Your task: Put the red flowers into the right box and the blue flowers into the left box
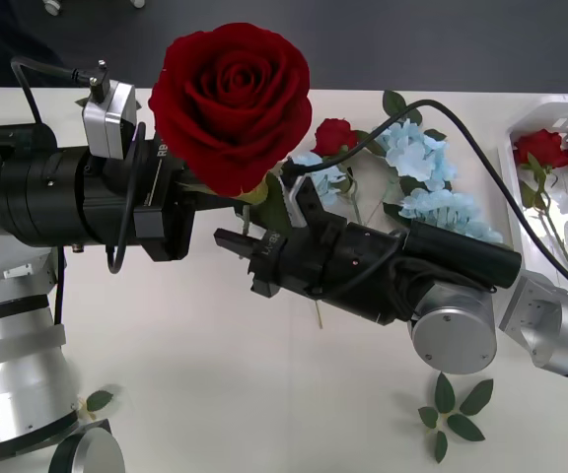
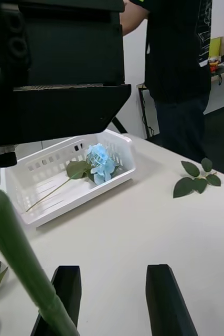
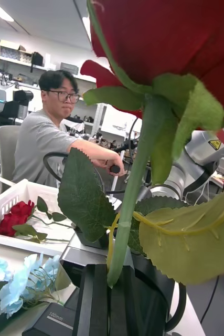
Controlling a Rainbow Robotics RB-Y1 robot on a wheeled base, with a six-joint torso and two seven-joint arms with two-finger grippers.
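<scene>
My left gripper (image 1: 200,197) (image 3: 114,296) is shut on the green stem of a red flower (image 1: 230,99) (image 3: 159,47) and holds the bloom upright, high above the table. Facing it from the right, my right gripper (image 1: 233,258) (image 2: 114,304) is open; the stem (image 2: 17,247) runs between its two black fingers. The right box (image 1: 550,108) (image 3: 7,202) holds two red flowers (image 1: 560,148) (image 3: 14,218). In the left box (image 2: 17,202) lies one blue flower (image 2: 100,161). Blue flowers (image 1: 427,172) (image 3: 22,278) and a red flower (image 1: 335,135) lie on the table.
Flowerless leaf sprigs lie on the white table at the near right (image 1: 457,409) (image 2: 195,178) and near left (image 1: 97,399). The right arm's cable (image 1: 481,148) arcs over the loose flowers.
</scene>
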